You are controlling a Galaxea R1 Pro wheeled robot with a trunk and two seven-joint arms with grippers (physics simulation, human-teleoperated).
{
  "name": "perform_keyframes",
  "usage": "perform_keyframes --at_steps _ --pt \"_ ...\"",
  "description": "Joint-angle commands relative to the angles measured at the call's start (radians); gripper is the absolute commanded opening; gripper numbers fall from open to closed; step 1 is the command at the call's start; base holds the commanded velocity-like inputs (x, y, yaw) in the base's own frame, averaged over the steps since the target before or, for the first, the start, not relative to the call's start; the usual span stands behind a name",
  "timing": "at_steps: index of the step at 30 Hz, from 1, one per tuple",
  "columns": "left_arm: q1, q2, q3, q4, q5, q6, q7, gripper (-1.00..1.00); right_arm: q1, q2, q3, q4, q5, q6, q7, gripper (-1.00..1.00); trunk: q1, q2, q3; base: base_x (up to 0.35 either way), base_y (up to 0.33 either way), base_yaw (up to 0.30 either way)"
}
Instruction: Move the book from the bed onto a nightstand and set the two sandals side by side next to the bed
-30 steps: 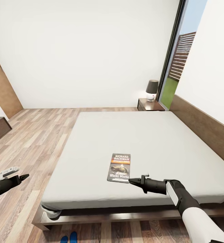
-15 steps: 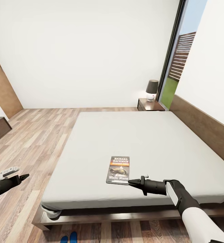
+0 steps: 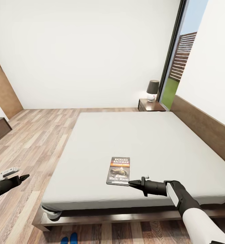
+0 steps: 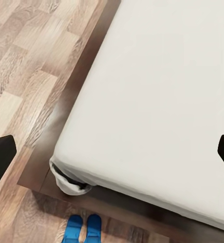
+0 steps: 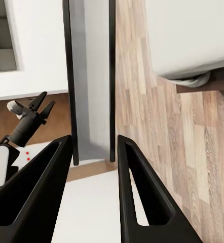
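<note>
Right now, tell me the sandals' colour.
Bright blue; the sandals show best in the left wrist view.

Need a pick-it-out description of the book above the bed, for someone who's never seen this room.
Start at the large low bed with the plain light-grey mattress. Above it, near its foot edge, is the small thin paperback book, held in the tip of the right end effector. It has a dark cover, orange band, white lettering.
</note>
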Motion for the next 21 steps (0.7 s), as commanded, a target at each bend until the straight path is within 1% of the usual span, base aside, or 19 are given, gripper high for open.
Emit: perform_keyframes --at_steps 1,21 --pt "-0.001 0.0 0.002 -0.001 0.001 0.006 -0.003 1.0 -0.001 -0.001 -0.003 0.0 0.001 0.004 0.004 -1.0 0.001 -0.002 -0.002 0.0 0.0 0.0" --pt "-0.001 0.0 0.001 -0.002 0.0 0.006 -0.002 1.0 0.0 -0.005 -0.011 -0.001 -0.004 0.004 0.007 -1.0 0.001 -0.002 -0.002 0.0 0.0 0.0"
